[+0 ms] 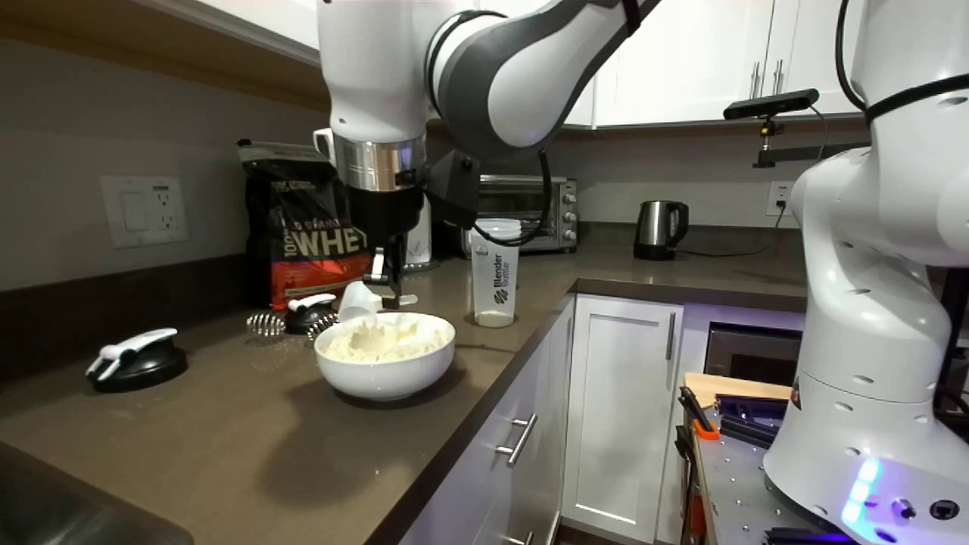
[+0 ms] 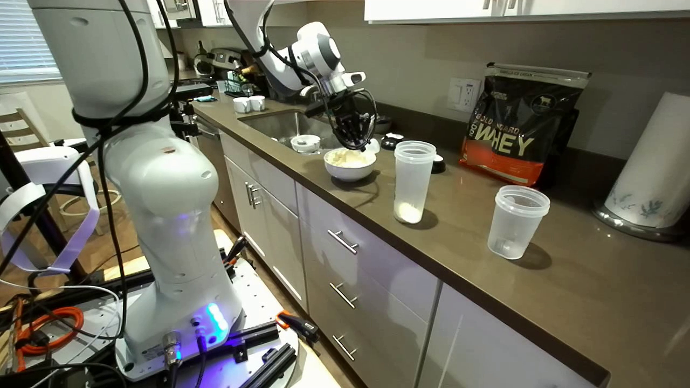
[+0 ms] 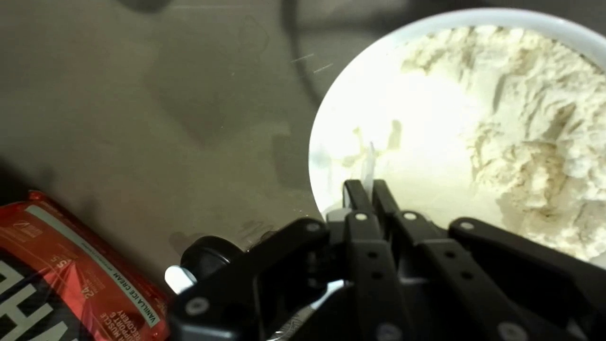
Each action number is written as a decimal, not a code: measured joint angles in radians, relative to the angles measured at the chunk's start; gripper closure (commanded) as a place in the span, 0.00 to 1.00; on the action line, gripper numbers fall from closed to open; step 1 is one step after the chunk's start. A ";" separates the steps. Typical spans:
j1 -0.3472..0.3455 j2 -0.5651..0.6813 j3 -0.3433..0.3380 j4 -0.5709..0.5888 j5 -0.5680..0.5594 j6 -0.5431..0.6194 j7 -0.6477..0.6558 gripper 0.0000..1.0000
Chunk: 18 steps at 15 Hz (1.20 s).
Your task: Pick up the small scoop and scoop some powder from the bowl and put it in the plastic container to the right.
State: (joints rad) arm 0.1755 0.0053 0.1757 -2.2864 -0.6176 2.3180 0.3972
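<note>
Bowl [image 1: 390, 381] heaped with cream powder [image 1: 401, 348]; the gripper [image 3: 368, 192] pinches a white scoop [image 1: 357, 299] by its handle near the bowl's rim. In an exterior view, a BlenderBottle shaker cup [image 1: 496, 265], wire whisk balls [image 1: 266, 325] and black flip-top lids [image 1: 147, 367] surround the bowl; beyond it, a WHEY bag [image 1: 291, 219]. Brown countertop [image 1: 219, 439], white kitchen cabinets [image 1: 624, 409].
</note>
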 measured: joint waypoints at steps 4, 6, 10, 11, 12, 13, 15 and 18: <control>0.002 0.001 0.008 -0.011 -0.051 0.003 0.003 0.96; 0.003 0.002 0.013 -0.015 -0.069 0.009 0.011 0.97; 0.013 0.012 0.019 -0.026 -0.096 0.026 0.030 0.96; 0.016 0.015 0.021 -0.029 -0.102 0.028 0.036 0.96; 0.020 0.018 0.022 -0.031 -0.103 0.028 0.040 0.97; 0.026 0.020 0.023 -0.033 -0.104 0.028 0.042 0.97; 0.033 0.024 0.024 -0.036 -0.104 0.028 0.043 0.96; 0.040 0.029 0.025 -0.039 -0.104 0.028 0.043 0.97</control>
State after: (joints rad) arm 0.2156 0.0342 0.2007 -2.3252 -0.7212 2.3463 0.4398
